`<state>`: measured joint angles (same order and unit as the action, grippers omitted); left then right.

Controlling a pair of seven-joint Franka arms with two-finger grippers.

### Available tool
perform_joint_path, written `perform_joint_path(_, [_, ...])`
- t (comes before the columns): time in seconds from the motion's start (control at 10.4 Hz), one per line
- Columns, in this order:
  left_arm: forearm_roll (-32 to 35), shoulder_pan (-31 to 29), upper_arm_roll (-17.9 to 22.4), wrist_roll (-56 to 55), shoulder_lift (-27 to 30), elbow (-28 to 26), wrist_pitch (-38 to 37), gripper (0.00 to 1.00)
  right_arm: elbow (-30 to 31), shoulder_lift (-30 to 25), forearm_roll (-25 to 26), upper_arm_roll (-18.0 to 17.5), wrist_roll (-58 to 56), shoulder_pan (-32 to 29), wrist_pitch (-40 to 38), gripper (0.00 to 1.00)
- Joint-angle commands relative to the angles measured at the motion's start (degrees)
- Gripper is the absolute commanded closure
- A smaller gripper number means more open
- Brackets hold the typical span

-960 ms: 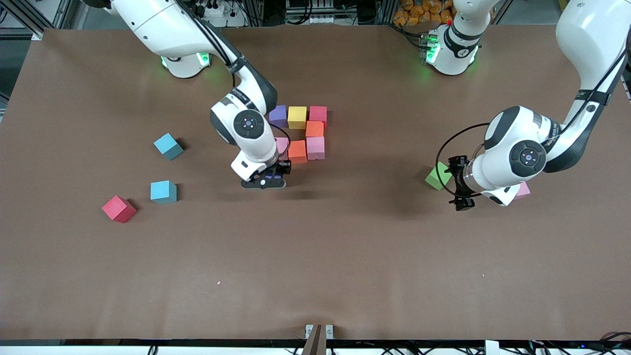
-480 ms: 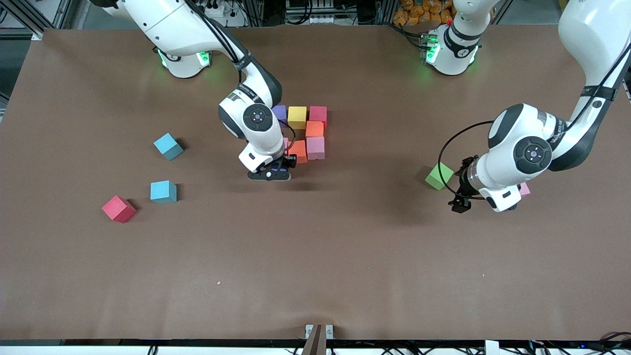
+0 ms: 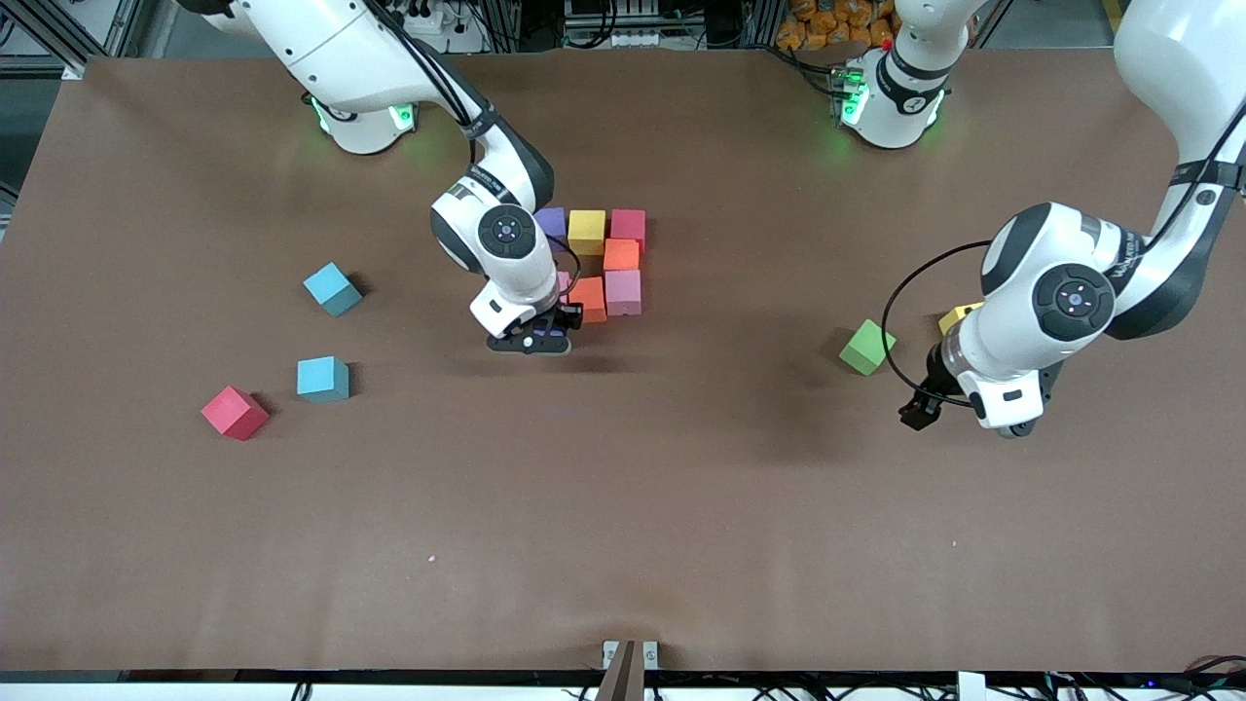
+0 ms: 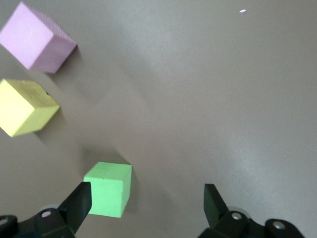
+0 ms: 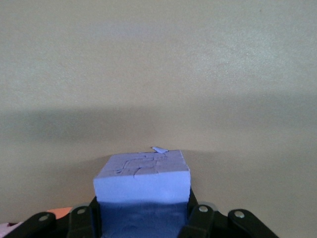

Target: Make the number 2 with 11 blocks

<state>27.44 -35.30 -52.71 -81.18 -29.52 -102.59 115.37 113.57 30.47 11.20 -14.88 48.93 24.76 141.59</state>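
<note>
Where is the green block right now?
The green block lies on the table toward the left arm's end, beside the open left gripper, apart from it.

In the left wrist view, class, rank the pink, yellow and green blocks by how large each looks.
1. Pink block and yellow block: they look about alike, so no ranking between them.
2. Green block: looks slightly smaller, though the tool's finger covers one edge, so this is unsure.

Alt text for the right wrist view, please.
The right end effector is shut on a purple foam block, holding it over the bare brown table. The block's upper face is scuffed with fine cracks, and an orange block's corner peeks in beside one finger.
</note>
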Motion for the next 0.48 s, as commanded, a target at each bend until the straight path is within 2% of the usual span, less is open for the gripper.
perform_joint_path(0.0, [0.9, -1.3, -0.7, 7.8, 2.5, 0.5, -2.7, 0.00, 1.4, -1.1, 0.2, 0.2, 1.5, 0.5, 0.6, 0.61])
perform_joint_path(0.1, [0.8, -1.8, -0.6, 10.8, 3.4, 0.0, -2.8, 0.00, 1.3, -1.0, 0.2, 0.2, 2.9, 0.5, 0.7, 0.35])
perform_joint_path(0.19, [-0.4, -1.6, 0.3, 15.1, 5.2, -0.7, -2.8, 0.00, 1.2, -1.1, 0.2, 0.2, 3.4, 0.5, 0.7, 0.02])
perform_joint_path(0.38, [-4.0, -0.5, 3.8, 21.6, 7.5, -1.4, -3.0, 0.00, 0.5, -1.6, 0.1, 0.2, 3.5, 0.3, -0.2, 0.00])
